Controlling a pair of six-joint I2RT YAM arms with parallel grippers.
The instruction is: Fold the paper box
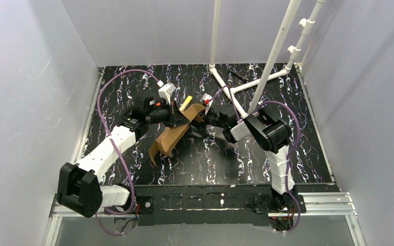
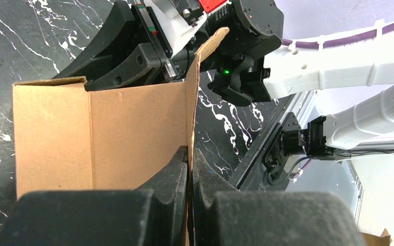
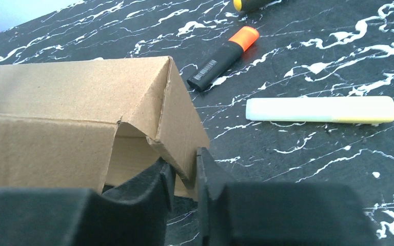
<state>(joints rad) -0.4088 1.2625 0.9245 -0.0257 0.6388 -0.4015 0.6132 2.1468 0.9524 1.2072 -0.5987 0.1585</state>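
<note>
The paper box (image 1: pixel 172 136) is near the middle of the black, white-veined surface (image 1: pixel 246 159), between the two arms. It is brown cardboard, only partly shaped. From above, its far end is lifted towards the jaws and its loose flaps trail down towards the near edge. Whether those lower flaps touch the surface is hard to tell from this height.

The left arm (image 1: pixel 110 148) reaches in from the left. The left jaws are pinched tight on the thin edge of an upright cardboard panel (image 2: pixel 107 138), and the dark fingers (image 2: pixel 172 177) meet on it with no gap showing. A crease runs down that panel, and a narrower panel lies to its left.

The right arm (image 1: pixel 279 159) comes in from the opposite side. The right jaws are narrow and grip the corner of an end flap (image 3: pixel 182 138), with one finger (image 3: pixel 210 177) on each face of it. Beside the flap the box's end gapes open, showing the inner wall.

Just behind the box on the surface are a black marker with an orange cap (image 3: pixel 225 57) and a pale highlighter with a yellowish end (image 3: pixel 320 109), apart from each other and from the cardboard. A white pipe frame (image 1: pixel 246 84) stands at the far right of the surface.
</note>
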